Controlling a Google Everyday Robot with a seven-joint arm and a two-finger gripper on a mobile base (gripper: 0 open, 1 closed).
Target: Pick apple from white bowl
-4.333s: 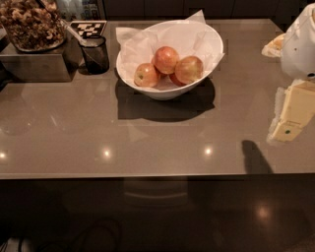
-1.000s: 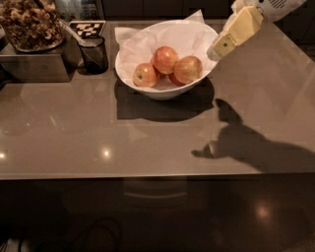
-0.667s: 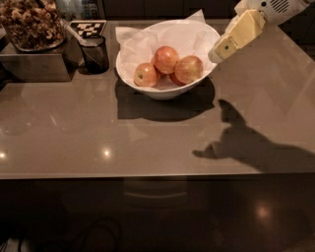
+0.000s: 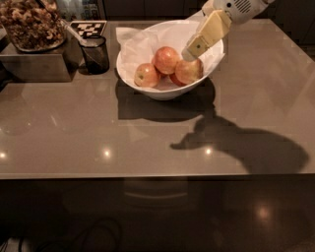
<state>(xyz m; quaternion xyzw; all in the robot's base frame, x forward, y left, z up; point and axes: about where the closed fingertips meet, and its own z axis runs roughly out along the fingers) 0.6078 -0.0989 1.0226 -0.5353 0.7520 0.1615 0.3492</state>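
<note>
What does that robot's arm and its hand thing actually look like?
The gripper, at the upper right above the white bowl, is pale cream-yellow, flat-sided and blocky. It narrows toward its tip, where there is a small darker patch. Behind it sits a rounded white wrist housing with a grid of small dark vent holes. No cables or lettering show.

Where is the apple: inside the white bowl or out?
Inside. The apple lies in the white bowl beside other apples; the gripper hangs close over it.
</note>
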